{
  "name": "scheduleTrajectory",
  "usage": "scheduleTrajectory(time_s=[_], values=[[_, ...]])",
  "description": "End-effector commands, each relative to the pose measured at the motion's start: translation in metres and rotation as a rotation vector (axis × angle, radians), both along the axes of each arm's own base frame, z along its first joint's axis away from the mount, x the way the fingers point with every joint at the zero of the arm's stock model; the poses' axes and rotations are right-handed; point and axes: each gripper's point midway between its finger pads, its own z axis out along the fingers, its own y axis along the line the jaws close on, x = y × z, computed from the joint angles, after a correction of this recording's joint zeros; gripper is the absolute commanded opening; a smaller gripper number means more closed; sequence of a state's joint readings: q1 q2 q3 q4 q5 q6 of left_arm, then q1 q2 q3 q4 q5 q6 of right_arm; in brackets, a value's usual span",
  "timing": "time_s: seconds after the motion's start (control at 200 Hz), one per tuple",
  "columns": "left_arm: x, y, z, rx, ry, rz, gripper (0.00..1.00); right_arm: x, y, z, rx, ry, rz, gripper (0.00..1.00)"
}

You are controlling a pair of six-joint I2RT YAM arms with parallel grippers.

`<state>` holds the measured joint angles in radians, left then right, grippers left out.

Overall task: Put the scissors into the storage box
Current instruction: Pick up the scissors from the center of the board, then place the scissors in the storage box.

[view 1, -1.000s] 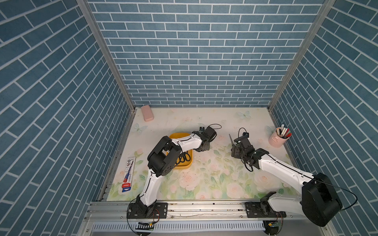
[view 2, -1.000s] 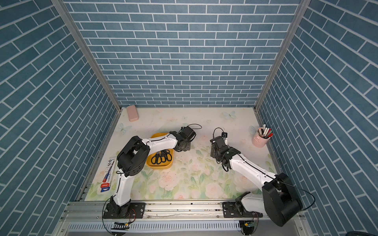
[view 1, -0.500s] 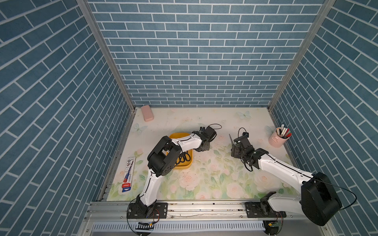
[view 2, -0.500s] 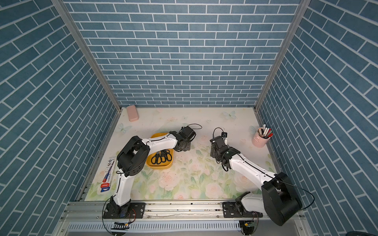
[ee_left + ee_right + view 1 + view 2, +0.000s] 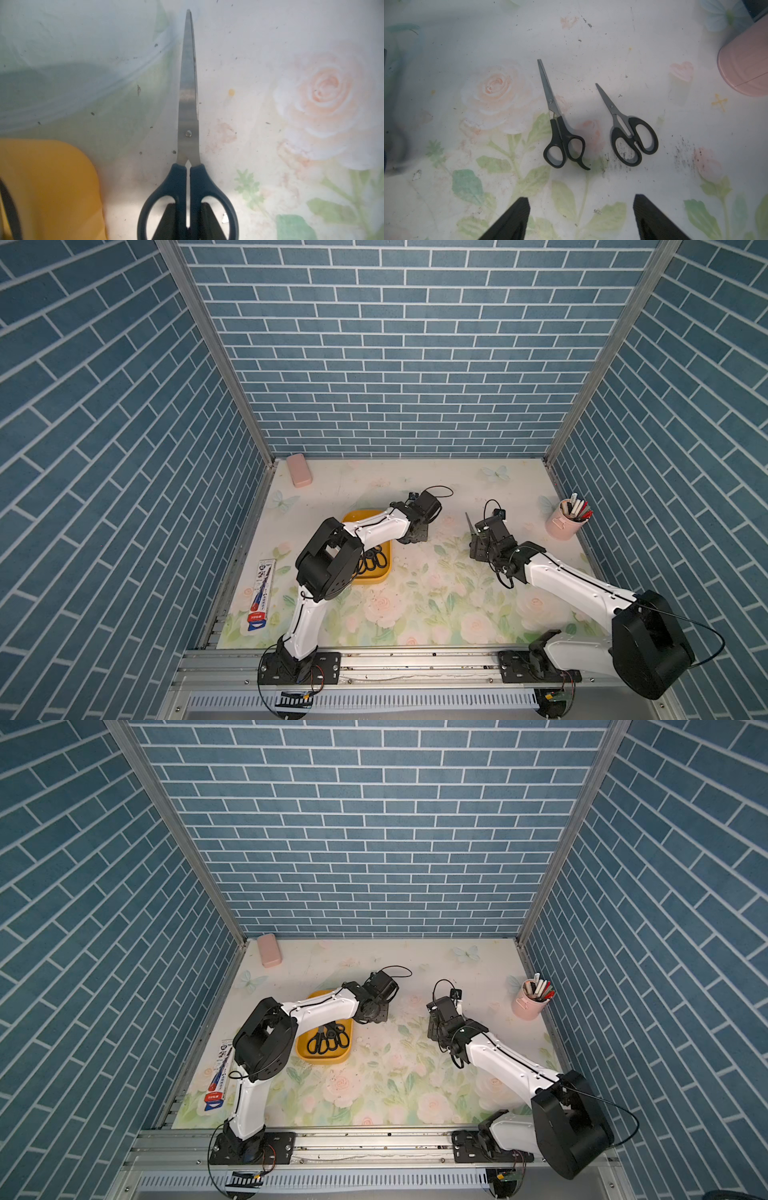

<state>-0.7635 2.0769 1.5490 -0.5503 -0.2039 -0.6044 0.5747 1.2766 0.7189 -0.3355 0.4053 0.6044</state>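
The left wrist view shows my left gripper (image 5: 188,218) shut on the black handles of a long pair of scissors (image 5: 188,104), its grey blades closed and pointing away over the mat. The yellow storage box (image 5: 47,187) lies just beside it. In both top views this gripper (image 5: 415,535) (image 5: 372,1015) hangs by the far right corner of the box (image 5: 376,577) (image 5: 328,1057), which holds several scissors (image 5: 328,1040). My right gripper (image 5: 581,216) (image 5: 478,547) is open above two smaller scissors (image 5: 560,135) (image 5: 631,137) lying on the mat.
A pink pen cup (image 5: 567,522) (image 5: 745,68) with markers stands by the right wall. A small pink case (image 5: 300,475) sits in the far left corner. A flat packaged item (image 5: 262,593) lies along the left edge. Blue brick walls close three sides.
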Motion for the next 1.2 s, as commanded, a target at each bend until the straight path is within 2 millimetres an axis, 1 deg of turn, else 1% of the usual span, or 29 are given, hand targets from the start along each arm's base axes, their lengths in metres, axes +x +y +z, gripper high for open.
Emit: scheduleTrajectory(time_s=[0.0,0.11,0.245,0.31,0.38,0.455,0.605,0.665,0.755,0.875,0.995,1.195], values=[[0.004,-0.001,0.027,-0.013,-0.026,-0.012,0.00,0.003,-0.005,0.005,-0.010,-0.020,-0.012,0.83],[0.006,-0.003,0.040,-0.020,-0.041,-0.014,0.00,0.004,-0.005,0.007,-0.010,-0.025,-0.012,0.83],[0.009,-0.001,0.067,-0.037,-0.076,-0.004,0.00,0.004,-0.004,0.008,-0.010,-0.024,-0.010,0.83],[0.007,0.002,0.078,-0.048,-0.087,-0.001,0.00,0.005,-0.004,0.007,-0.012,-0.024,-0.011,0.83],[0.002,0.008,0.085,-0.049,-0.092,0.000,0.00,0.005,-0.004,0.009,-0.016,-0.026,-0.009,0.83],[-0.006,0.019,0.093,-0.050,-0.099,0.008,0.00,0.005,-0.005,0.012,-0.016,-0.030,-0.009,0.83],[-0.023,0.051,0.106,-0.056,-0.119,0.046,0.00,0.006,0.000,0.021,0.008,-0.054,0.022,0.83],[-0.030,0.067,0.110,-0.055,-0.122,0.067,0.00,0.007,0.001,0.023,0.018,-0.058,0.027,0.83],[-0.043,0.090,0.109,-0.048,-0.113,0.095,0.00,0.007,0.003,0.024,0.022,-0.060,0.036,0.83],[-0.062,0.110,0.103,-0.033,-0.094,0.103,0.00,0.008,0.005,0.021,0.016,-0.046,0.044,0.83],[-0.080,0.127,0.085,-0.015,-0.069,0.111,0.00,0.009,0.006,0.020,0.010,-0.038,0.052,0.83],[-0.095,0.139,0.049,-0.041,-0.001,0.128,0.00,0.011,0.004,0.026,-0.010,-0.041,0.054,0.83]])
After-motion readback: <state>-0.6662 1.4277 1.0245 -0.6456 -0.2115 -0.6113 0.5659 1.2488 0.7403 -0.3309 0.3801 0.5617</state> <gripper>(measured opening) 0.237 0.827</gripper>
